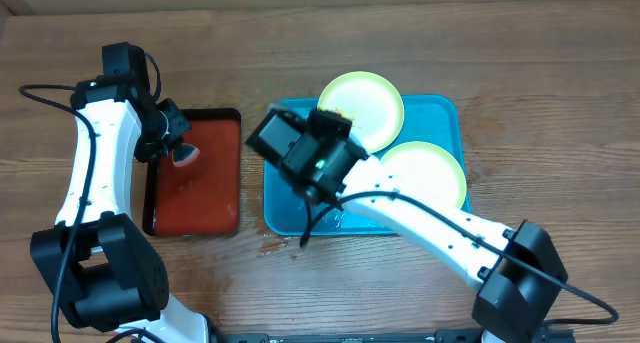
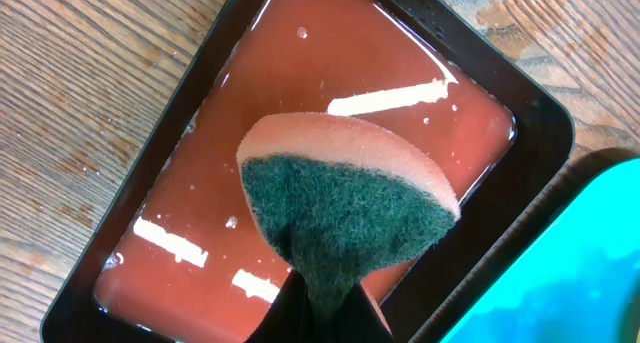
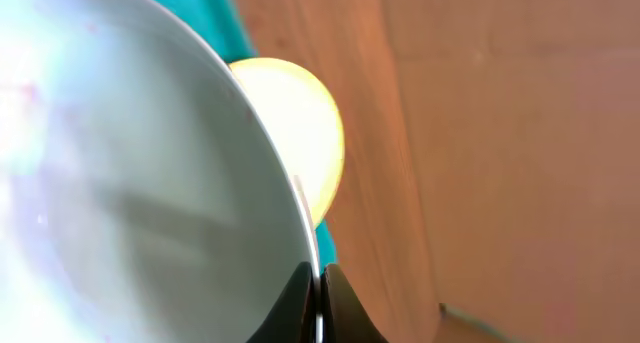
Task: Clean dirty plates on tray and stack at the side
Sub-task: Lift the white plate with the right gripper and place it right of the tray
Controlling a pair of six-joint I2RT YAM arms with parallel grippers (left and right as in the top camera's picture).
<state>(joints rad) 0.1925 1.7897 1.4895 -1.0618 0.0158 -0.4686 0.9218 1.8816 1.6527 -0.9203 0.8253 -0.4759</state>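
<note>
My right gripper (image 1: 275, 133) is over the left end of the turquoise tray (image 1: 445, 111). In the right wrist view it (image 3: 320, 293) is shut on the rim of the light blue plate (image 3: 130, 163), which is held tilted on edge. My arm mostly hides that plate from overhead. Two yellow-green plates lie on the tray, one at the back (image 1: 365, 103) and one at the right (image 1: 430, 173); one also shows in the right wrist view (image 3: 300, 133). My left gripper (image 2: 320, 318) is shut on a green-and-orange sponge (image 2: 340, 203), held above the red tray (image 2: 200, 183).
The black-rimmed red tray (image 1: 200, 183) holds shallow water and stands just left of the turquoise tray, whose corner shows in the left wrist view (image 2: 590, 273). Wet spots mark the wood table (image 1: 270, 248) in front of the trays.
</note>
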